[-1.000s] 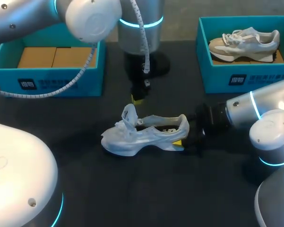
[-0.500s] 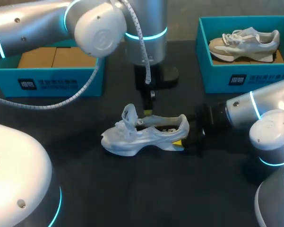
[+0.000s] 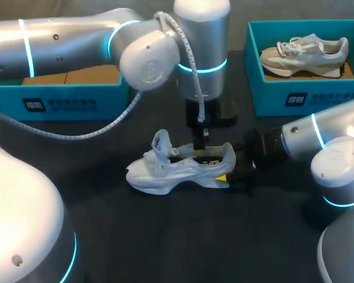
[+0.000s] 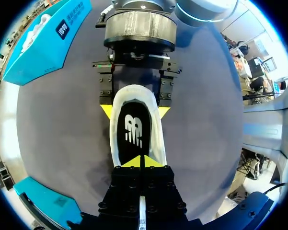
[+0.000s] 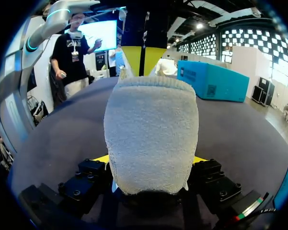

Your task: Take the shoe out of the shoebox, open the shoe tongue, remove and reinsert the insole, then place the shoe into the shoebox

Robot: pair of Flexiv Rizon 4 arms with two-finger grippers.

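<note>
A white shoe (image 3: 175, 169) lies on the black table, toe to the left, tongue (image 3: 161, 143) pulled up. My right gripper (image 3: 228, 175) is shut on its heel (image 5: 151, 129), with one yellow fingertip (image 5: 99, 158) on each side. My left gripper (image 4: 143, 162) is shut and points straight down into the shoe's opening. Its tips sit just over the black insole (image 4: 133, 134), toward the tongue end. I cannot tell whether they touch the insole. In the right wrist view the left gripper (image 5: 143, 60) shows above the heel collar.
A teal shoebox (image 3: 294, 97) at the back right holds a beige shoe (image 3: 306, 52). Another teal box (image 3: 65, 100) with cardboard inside stands at the back left, partly behind my left arm (image 3: 76, 41). Bare table lies in front of the shoe.
My left arm has swung right and forward, carrying its shut gripper from behind the tongue to over the shoe's opening. The shoe and right gripper have stayed put.
</note>
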